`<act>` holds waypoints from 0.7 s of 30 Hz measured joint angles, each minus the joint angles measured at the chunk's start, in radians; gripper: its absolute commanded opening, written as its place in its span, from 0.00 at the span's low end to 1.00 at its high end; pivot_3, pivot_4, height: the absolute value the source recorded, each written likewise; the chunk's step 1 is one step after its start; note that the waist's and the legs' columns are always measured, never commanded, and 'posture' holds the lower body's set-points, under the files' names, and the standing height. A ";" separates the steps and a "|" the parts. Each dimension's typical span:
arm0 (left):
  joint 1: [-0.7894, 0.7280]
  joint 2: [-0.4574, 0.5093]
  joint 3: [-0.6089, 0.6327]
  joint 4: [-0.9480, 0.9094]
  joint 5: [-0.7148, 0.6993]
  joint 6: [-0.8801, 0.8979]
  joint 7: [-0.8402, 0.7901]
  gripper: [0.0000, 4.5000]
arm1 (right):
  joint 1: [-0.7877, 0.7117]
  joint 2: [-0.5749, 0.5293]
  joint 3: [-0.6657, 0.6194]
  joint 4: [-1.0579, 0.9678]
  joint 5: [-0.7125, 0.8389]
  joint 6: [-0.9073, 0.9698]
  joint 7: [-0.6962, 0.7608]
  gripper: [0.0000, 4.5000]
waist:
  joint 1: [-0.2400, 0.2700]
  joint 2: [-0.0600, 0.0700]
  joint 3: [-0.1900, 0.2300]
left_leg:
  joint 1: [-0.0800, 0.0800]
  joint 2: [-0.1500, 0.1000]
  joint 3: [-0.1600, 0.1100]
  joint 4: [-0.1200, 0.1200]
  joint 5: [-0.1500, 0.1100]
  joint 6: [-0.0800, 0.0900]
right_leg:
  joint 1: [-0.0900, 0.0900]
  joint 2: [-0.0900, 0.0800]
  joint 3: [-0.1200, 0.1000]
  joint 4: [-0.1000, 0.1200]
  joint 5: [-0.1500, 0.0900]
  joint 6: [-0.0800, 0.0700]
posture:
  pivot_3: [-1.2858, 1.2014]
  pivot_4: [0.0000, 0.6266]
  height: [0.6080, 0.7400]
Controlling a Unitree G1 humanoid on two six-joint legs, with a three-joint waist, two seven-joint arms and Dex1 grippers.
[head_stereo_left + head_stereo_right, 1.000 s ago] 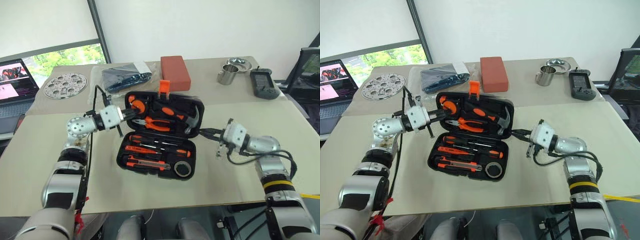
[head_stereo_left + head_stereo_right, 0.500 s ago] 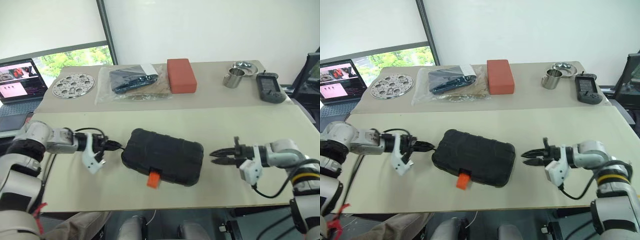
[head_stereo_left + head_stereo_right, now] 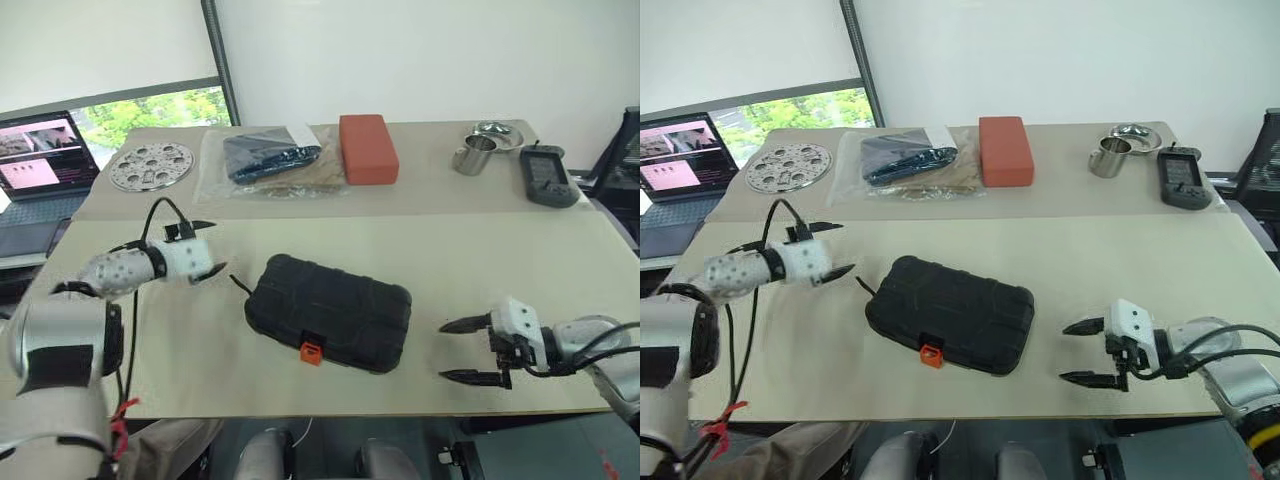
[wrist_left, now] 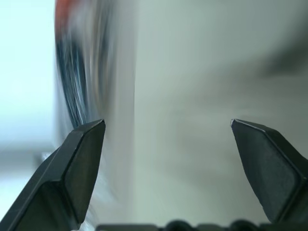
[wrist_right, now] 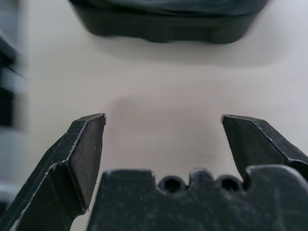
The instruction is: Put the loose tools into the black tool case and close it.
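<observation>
- The black tool case is now seen shut and lying flat near the middle of the bench, its lid down where a second ago it stood open with the tools laid in their recesses.
- No loose tools are seen on the bench around the case, so the packing and the closing are judged done; whether the orange latch at the near edge is fully snapped home cannot be told.
- The left pincer has been drawn back to the case's left side, clear of it, with its two black fingers spread wide and nothing between them.
- The right pincer has been pulled away to the near right, well apart from the case, likewise wide and empty.
- The case is a moulded black plastic shell with rounded corners and a ribbed, matt lid; the latch is a small glossy orange tab.
- The bench is covered in a smooth, pale beige surface.
- At the far side, a clear crinkled bag of dark contents, a red-brown block, a perforated metal disc and a shiny steel cup are left untouched.
</observation>
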 measured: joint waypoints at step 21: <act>0.465 0.011 -0.500 -1.135 -0.781 0.881 -0.698 1.00 | -0.211 0.374 0.002 -0.191 -0.041 0.706 -0.276 0.01 | -0.003 -0.004 -0.007 | 0.004 0.015 0.000 0.007 -0.002 0.001 | 0.003 0.018 0.016 0.000 0.003 -0.003 | 0.52 0.24 1.00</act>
